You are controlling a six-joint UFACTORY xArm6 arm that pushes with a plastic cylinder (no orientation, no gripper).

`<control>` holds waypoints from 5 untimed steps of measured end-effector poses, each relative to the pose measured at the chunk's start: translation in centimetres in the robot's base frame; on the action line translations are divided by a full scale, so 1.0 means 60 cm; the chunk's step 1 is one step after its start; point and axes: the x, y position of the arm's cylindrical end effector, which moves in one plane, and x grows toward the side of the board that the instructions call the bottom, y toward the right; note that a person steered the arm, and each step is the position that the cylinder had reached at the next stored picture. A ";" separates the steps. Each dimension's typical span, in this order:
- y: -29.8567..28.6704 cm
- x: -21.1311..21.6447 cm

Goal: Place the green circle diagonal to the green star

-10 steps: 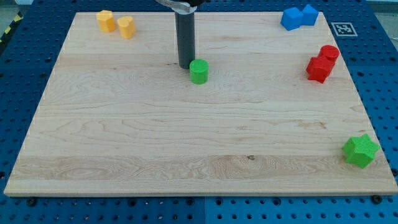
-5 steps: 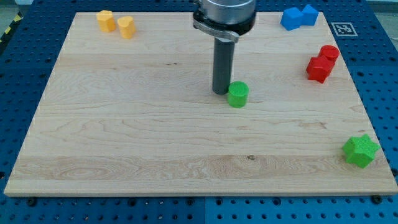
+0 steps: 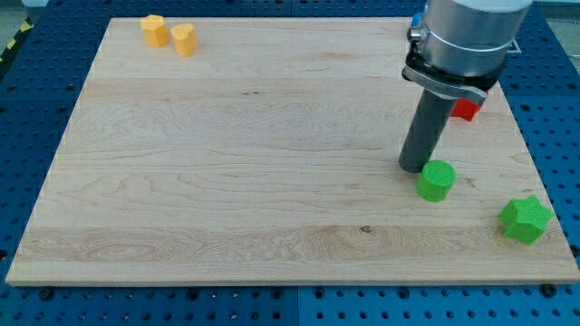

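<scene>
Now my tip [image 3: 414,168] sits on the wooden surface [image 3: 227,181] right against the green circle [image 3: 436,180], at the circle's upper-left side as the view shows it; no gripper on this rig, only a bare rod, so there is nothing to spread or pinch, and contact is a plain push; the green circle lies in the view's lower right, near the green star [image 3: 526,220] but clearly apart from it, up and to the view's left of the star; that already reads as close to a diagonal placing, I judge, so the step in hand is the final nudge; the care needed: short, slow travel toward the view's lower right, stopping before the circle touches the star; the push line should run through the circle's centre, since a round block will roll off the rod and slip sideways if caught off-centre; too long a stroke risks knocking the star, which sits close to the surface's right edge; the red block [image 3: 466,110] peeks from behind the arm and the two yellow blocks [image 3: 169,34] rest at the view's top left, all well clear of this path
</scene>
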 end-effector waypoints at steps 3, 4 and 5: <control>0.001 0.068; 0.001 0.072; 0.004 0.098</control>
